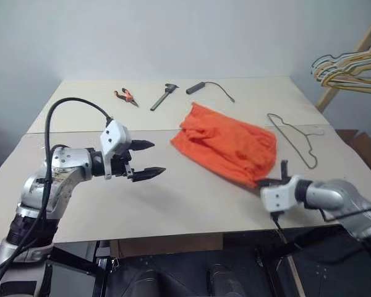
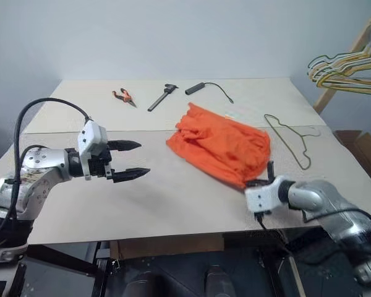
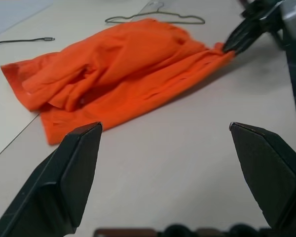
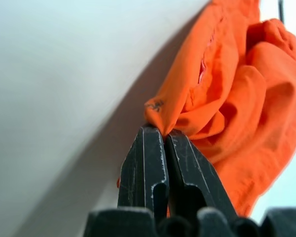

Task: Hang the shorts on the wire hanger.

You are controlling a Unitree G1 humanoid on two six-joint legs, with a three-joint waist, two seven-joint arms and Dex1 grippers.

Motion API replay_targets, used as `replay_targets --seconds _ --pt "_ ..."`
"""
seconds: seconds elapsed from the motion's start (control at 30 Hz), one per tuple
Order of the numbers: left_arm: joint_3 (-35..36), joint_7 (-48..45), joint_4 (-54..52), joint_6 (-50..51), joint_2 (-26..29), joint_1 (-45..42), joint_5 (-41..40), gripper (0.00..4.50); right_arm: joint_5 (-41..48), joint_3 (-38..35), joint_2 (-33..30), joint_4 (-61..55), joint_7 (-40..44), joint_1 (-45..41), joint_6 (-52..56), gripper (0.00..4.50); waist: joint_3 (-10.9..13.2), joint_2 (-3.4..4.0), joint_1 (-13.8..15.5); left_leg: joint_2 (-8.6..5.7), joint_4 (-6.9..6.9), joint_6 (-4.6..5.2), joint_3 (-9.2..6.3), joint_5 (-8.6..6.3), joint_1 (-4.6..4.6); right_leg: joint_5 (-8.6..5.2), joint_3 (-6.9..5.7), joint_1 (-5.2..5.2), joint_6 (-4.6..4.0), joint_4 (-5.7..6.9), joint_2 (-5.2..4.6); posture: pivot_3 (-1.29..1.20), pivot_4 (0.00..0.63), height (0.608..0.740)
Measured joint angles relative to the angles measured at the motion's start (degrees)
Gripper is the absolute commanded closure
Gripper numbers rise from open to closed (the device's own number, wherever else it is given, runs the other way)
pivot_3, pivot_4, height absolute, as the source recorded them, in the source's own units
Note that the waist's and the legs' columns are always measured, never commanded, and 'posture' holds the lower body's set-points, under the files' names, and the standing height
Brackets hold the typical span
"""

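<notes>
Step in hand, as I judge it: taking hold of the garment; hanging not yet begun.

Right gripper (image 4: 164, 136) has its two fingers pressed together on the near right corner of the shorts (image 1: 226, 143), a pinch of orange hem caught between the tips; from the left wrist the same pinch shows at the cloth's corner. Left gripper (image 1: 147, 158) hovers above the table (image 1: 173, 210) to the left of the shorts, jaws spread wide, nothing between them, pointing toward the cloth but well apart from it.

Shorts lie crumpled mid-table, right of centre; wire hanger (image 1: 295, 137) lies flat just right of them, near the cloth's right edge, whether touching it I cannot tell.

Next move, by my reading: the left gripper needs a second hold on the shorts, probably at the waistband or the near left edge, so the cloth can be lifted and spread; the hanger must then be brought to the cloth or the cloth to it; thin wire flat on the board looks awkward to pick up.

Count: shorts, one; wire hanger on table, one; pliers (image 1: 125, 96) with orange handles, one, far left; dark grey tool (image 1: 163, 96), one; black cable (image 1: 211, 88), one; bunch of hangers (image 1: 349, 69) on a rack, far right, several, not countable.
</notes>
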Motion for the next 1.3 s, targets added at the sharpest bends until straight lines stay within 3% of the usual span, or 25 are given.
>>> replay_targets --seconds 0.27,0.43,0.7,0.8,0.93,1.2,1.3 --pt "-10.8 -7.1 12.7 -11.7 -0.3 -4.7 12.8 0.0 7.0 -10.4 -3.0 -11.5 2.6 12.0 0.0 4.46 0.0 0.0 -0.8 0.0 0.03 0.05 0.03 0.04 0.22 -0.12 0.12 0.09 0.21 0.05 0.04 -0.2 0.06 0.74" --pt "-20.6 -4.0 30.5 -26.4 -8.1 -12.4 27.5 0.0 7.2 -13.3 -2.8 -14.4 3.5 13.9 1.5 4.46 0.0 -0.03 -0.3 -0.04 0.12 0.11 0.03 0.08 0.06 -0.04 0.12 0.07 0.24 -0.04 0.03 -0.22 0.058 0.74" --pt "-25.5 9.2 55.5 -43.4 -20.6 -26.1 41.1 0.0 7.2 -14.5 -1.0 -16.8 4.7 14.4 3.6 4.46 -0.1 -0.08 -0.5 -0.07 0.1 0.11 0.02 0.07 -0.05 0.1 0.12 0.02 0.13 -0.12 0.03 -0.25 0.059 0.74" --pt "-27.6 15.6 63.8 -46.0 -24.2 -30.5 45.9 0.63 7.2 -14.5 -0.4 -17.0 4.8 14.3 4.2 4.5 -0.1 -0.12 -0.5 -0.08 0.16 0.11 0.02 0.07 0.04 0.0 0.11 0.13 0.36 -0.12 0.03 -0.26 0.06 0.74" --pt "-28.8 22.9 71.0 -46.7 -26.8 -33.1 50.2 1.85 7.2 -14.6 -0.2 -17.5 5.1 14.2 4.7 4.5 -0.2 -0.13 -1.2 -0.08 0.19 0.16 0.0 0.1 0.11 0.1 0.12 0.17 0.28 -0.11 0.02 -0.27 0.058 0.74" --pt "-28.2 22.4 74.5 -50.0 -23.9 -32.9 52.0 4.47 5.7 -13.6 2.3 -15.8 5.4 10.7 5.1 4.5 -0.2 -0.12 -3.8 -0.12 0.18 0.14 -0.08 0.17 0.07 0.32 0.17 0.02 0.31 -0.05 0.03 -0.24 0.046 0.74" --pt "-27.9 19.1 72.6 -53.6 -19.4 -31.9 52.1 4.47 3.1 -11.7 4.0 -13.8 4.6 8.6 5.2 4.5 -0.2 -0.12 -4.8 -0.12 0.08 0.22 -0.09 0.21 0.02 0.31 0.19 -0.06 0.3 -0.07 0.04 -0.22 0.045 0.74"
